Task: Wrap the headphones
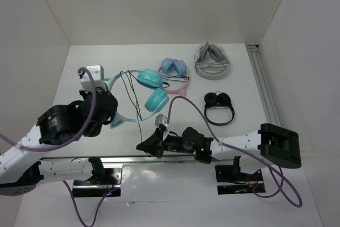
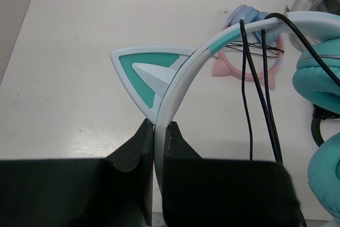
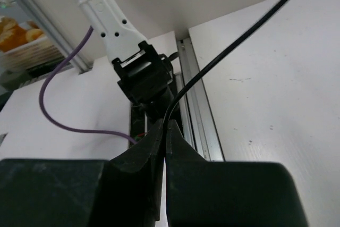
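The teal cat-ear headphones (image 1: 151, 86) are held up above the table, ear cups toward the centre. My left gripper (image 1: 108, 94) is shut on the white-teal headband (image 2: 180, 78), just below one cat ear (image 2: 144, 73). The thin black cable (image 2: 256, 94) crosses over the headband in a few strands and hangs down. In the top view the cable (image 1: 139, 112) runs from the headband to my right gripper (image 1: 143, 145) near the front edge. In the right wrist view this gripper (image 3: 166, 127) is shut on the cable (image 3: 228, 51), which stretches up and right.
Pink-banded blue-cupped headphones (image 1: 175, 70) lie just behind the teal ones. Grey-white headphones (image 1: 212, 62) are at the back right, and small black headphones (image 1: 219, 104) at the right. A metal rail (image 1: 265, 89) runs along the right side. The left arm's base mount (image 3: 142, 78) is close ahead of my right gripper.
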Controlling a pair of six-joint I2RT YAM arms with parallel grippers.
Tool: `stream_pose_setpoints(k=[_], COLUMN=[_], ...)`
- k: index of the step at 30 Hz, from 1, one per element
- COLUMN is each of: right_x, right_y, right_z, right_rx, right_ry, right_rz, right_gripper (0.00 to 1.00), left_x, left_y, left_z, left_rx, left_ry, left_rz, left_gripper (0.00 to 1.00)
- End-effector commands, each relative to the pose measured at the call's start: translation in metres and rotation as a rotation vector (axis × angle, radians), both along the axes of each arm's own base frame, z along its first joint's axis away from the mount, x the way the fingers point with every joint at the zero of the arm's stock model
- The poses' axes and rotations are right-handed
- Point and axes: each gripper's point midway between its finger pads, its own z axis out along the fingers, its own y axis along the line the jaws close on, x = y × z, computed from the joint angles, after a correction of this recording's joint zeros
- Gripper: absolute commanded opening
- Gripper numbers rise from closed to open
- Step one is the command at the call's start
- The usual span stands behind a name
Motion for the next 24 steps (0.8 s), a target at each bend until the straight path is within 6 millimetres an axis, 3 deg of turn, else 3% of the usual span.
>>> stream_pose_setpoints(k=[1,12,14,16,17,19,20,22,24], right_x=[0.011,-0.021,-0.021,-0.018,-0.017,-0.010,-0.011,-0.004,0.000], right_y=[-0.003,-0.019,-0.024,-0.029,-0.033,-0.036,-0.039,-0.043,-0.052], right_z=[0.008,0.054,0.050,0.063,0.055,0.064,0.055,0.065,0.059], right_rx=[-0.105,-0.221,-0.278,-0.300,-0.361,-0.399,-0.458,-0.494,-0.574], right_ry=[-0.041,-0.162,-0.197,-0.241,-0.272,-0.317,-0.349,-0.387,-0.443], right_rz=[-0.136,-0.241,-0.270,-0.333,-0.344,-0.402,-0.407,-0.459,-0.501], right_gripper=[0.00,0.00,0.00,0.00,0.00,0.00,0.00,0.00,0.00], left_x=[0.015,0.030,0.031,0.031,0.033,0.031,0.030,0.028,0.025], left_y=[0.001,0.016,0.010,0.004,-0.002,-0.006,-0.009,-0.016,-0.021], left_z=[0.008,-0.038,-0.042,-0.052,-0.050,-0.059,-0.063,-0.071,-0.081], left_rx=[-0.087,0.111,0.117,0.190,0.190,0.249,0.267,0.305,0.337], left_ry=[-0.066,0.012,0.024,0.064,0.062,0.102,0.116,0.149,0.184], left_rz=[0.125,0.212,0.183,0.109,0.080,0.014,-0.014,-0.089,-0.145], left_gripper=[0.00,0.00,0.00,0.00,0.00,0.00,0.00,0.00,0.00])
